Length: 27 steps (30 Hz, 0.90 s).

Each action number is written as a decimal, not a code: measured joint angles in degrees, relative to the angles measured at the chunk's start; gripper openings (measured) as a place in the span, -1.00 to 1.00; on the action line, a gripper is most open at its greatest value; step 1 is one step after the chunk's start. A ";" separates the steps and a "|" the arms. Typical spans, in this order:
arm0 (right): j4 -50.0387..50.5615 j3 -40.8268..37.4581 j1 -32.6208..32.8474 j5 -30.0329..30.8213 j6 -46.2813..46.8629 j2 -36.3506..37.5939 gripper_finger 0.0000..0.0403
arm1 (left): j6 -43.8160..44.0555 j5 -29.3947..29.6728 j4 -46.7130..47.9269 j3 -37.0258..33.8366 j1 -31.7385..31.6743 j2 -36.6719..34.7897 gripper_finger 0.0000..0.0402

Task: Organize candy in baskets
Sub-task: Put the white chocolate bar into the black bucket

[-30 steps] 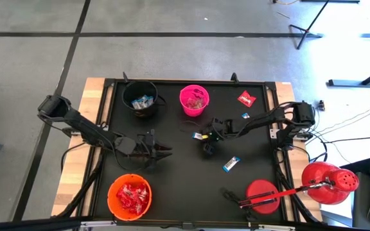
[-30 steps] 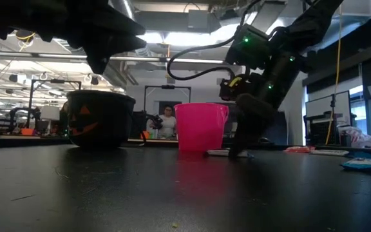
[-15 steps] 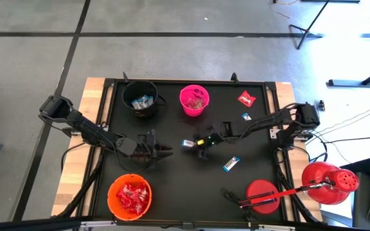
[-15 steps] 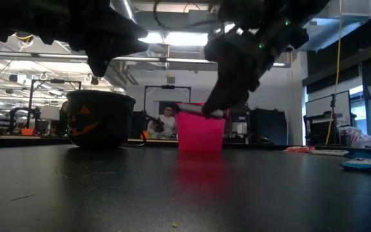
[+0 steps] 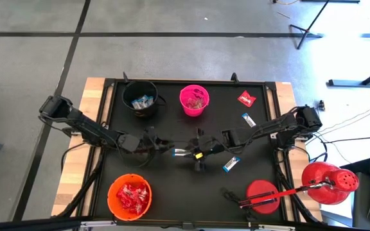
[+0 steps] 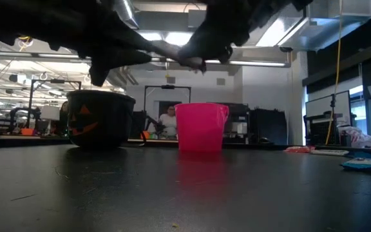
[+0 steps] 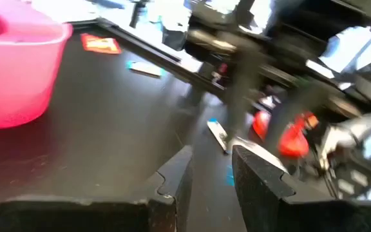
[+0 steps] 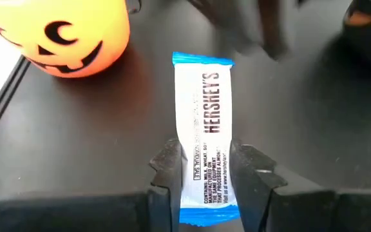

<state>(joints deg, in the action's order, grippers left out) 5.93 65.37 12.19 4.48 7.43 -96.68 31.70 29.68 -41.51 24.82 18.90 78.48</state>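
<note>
A blue-and-white candy bar (image 8: 206, 122) is in my right gripper (image 8: 209, 156), which hangs over the middle of the table (image 5: 188, 153), shut on it. My left gripper (image 5: 162, 146) hovers just to its left, open, with its fingers (image 7: 172, 183) toward the bar. The black bucket (image 5: 140, 97) holds blue bars and the pink bucket (image 5: 194, 99) dark wrappers, both at the far edge. The orange bucket (image 5: 129, 196), full of red packets, stands at the near edge. Loose on the mat lie a red packet (image 5: 246, 98) and two blue bars (image 5: 248, 119), (image 5: 232, 164). My right gripper pinches the bar between its two fingers (image 8: 170, 169), across its width, at the half nearer the wrist (image 8: 201, 174). The fingers lie roughly level and point toward the table's left. The bar runs along them, its free end (image 8: 203, 62) sticking out ahead, lifted clear of the table.
A red disc (image 5: 262, 194) and a large red domed object with holes (image 5: 329, 181) sit at the near right corner. The black mat (image 5: 172, 122) ends in a raised frame on a wooden top. A person sits in the room beyond (image 6: 167, 121).
My right gripper has lifted the blue-and-white bar off the mat near the middle. It has carried the bar up and toward the table's left and slightly nearer, toward my left gripper, staying shut on it.
</note>
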 joint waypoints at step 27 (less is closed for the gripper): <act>1.01 1.35 1.24 5.69 -3.31 0.11 -0.51 | 8.31 -17.53 -3.74 0.00 -3.84 -0.05 -0.38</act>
<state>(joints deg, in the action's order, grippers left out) 6.94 66.72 13.43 10.17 4.12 -96.57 40.02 12.15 -45.25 24.82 15.06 78.43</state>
